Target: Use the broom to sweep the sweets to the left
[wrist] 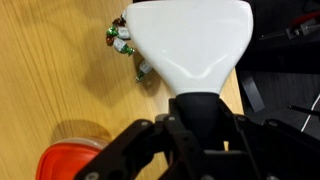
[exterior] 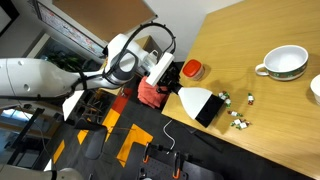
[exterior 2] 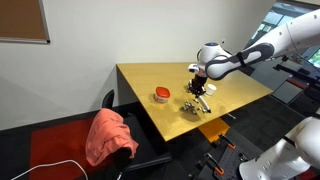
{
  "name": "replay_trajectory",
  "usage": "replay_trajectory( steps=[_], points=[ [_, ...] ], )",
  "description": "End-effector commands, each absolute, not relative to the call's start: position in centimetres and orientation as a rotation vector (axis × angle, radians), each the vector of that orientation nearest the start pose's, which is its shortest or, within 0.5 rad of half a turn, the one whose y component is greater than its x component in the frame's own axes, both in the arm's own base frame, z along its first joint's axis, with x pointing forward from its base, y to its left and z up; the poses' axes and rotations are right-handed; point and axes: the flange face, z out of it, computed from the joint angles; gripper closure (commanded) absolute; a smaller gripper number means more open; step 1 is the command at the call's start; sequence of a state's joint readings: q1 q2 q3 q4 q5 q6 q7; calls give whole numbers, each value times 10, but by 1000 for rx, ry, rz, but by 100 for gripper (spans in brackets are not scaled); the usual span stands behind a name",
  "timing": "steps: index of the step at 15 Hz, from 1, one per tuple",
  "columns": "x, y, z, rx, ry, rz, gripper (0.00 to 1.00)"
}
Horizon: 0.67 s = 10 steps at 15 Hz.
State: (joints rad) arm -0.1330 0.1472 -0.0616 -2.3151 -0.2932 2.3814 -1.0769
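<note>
Sweeping looked to be the step in hand. In an exterior view the pincer [exterior: 170, 82] held the broom [exterior: 198, 103] above the counter [exterior: 250, 35], with the sweets [exterior: 238, 118] just beside its black edge. In an exterior view a red dish [exterior 2: 161, 94] sat near the broom and could get in the way. In the wrist view the pincer was closed on the broom's handle. Next, I think, it must push sideways through the sweets.
</note>
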Motion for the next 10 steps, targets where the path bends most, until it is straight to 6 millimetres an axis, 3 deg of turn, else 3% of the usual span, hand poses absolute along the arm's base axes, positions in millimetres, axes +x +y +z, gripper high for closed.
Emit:
replay_trajectory(
  steps=[1, 10],
  points=[
    [479, -129, 270, -2742, -1769, 293, 87],
    [440, -195, 255, -2837, -1781, 329, 87]
  ],
)
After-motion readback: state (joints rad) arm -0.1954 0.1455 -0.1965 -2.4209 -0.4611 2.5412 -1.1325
